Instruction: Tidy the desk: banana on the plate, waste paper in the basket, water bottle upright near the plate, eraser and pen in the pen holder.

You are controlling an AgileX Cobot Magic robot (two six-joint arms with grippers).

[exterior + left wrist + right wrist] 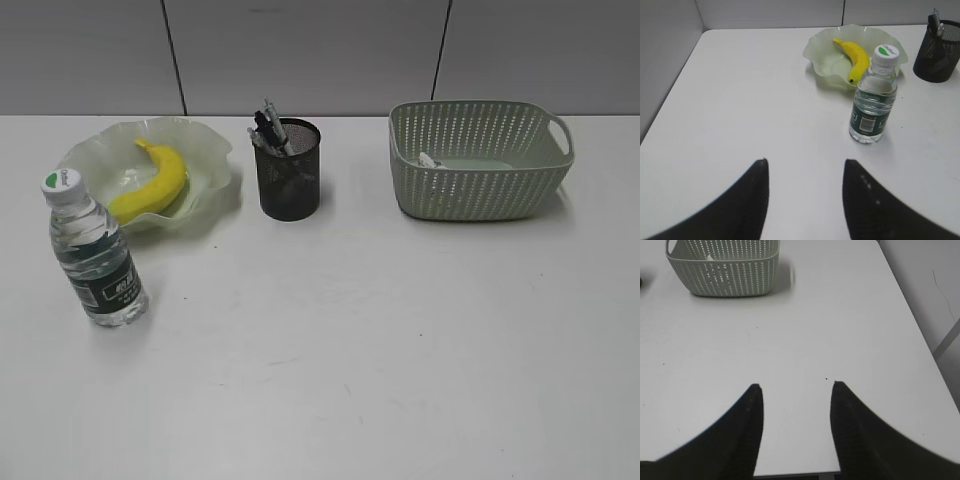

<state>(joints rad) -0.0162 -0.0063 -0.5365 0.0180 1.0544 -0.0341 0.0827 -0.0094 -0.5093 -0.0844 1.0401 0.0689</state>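
Observation:
The banana (160, 180) lies in the pale-green ruffled plate (205, 140) at the back left; both show in the left wrist view, banana (855, 57) and plate (815, 50). The water bottle (95, 255) stands upright just in front of the plate, also in the left wrist view (872, 97). The black mesh pen holder (290, 175) holds several pens (270, 128); the eraser is hidden. A white wad of waste paper (428, 160) lies in the green basket (480, 185). My left gripper (805, 162) and right gripper (795, 385) are open and empty above the white desk (380, 340).
The pen holder's side shows at the right edge of the left wrist view (937, 52). The basket shows at the top left of the right wrist view (725, 272). The desk's right edge (920, 335) and near edge are close to the right gripper. Neither arm shows in the exterior view.

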